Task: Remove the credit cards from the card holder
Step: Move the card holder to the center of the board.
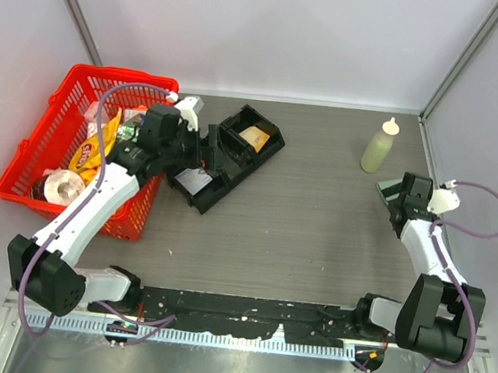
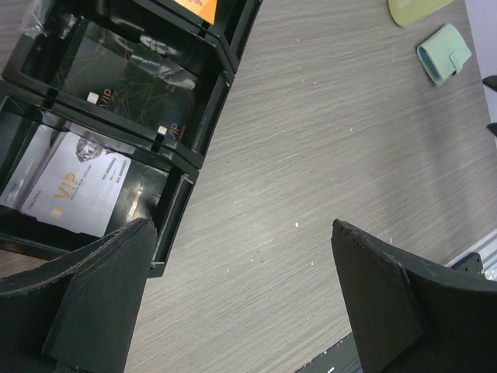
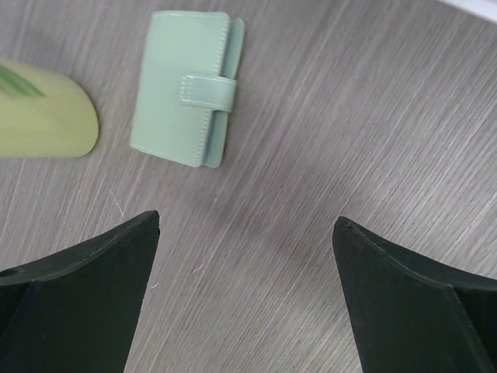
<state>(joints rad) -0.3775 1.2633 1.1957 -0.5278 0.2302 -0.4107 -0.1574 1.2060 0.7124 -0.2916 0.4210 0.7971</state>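
Observation:
The card holder [image 3: 185,87] is a pale green wallet lying flat on the table, folded shut with its strap across the edge. It also shows in the left wrist view [image 2: 443,53] and at the far right of the top view [image 1: 384,188]. No pale blue credit card shows. My right gripper [image 3: 246,220] is open and empty, hovering over bare table just short of the holder; in the top view [image 1: 394,196] it sits right beside it. My left gripper [image 2: 241,225] is open and empty over the table by the black tray's edge [image 1: 201,152].
A black multi-compartment tray [image 1: 225,157] holds a white VIP card [image 2: 74,189], a black VIP card [image 2: 124,81] and an orange packet [image 1: 255,136]. A pale green squeeze bottle [image 1: 379,146] stands near the holder. A red basket [image 1: 74,144] of items sits at the left.

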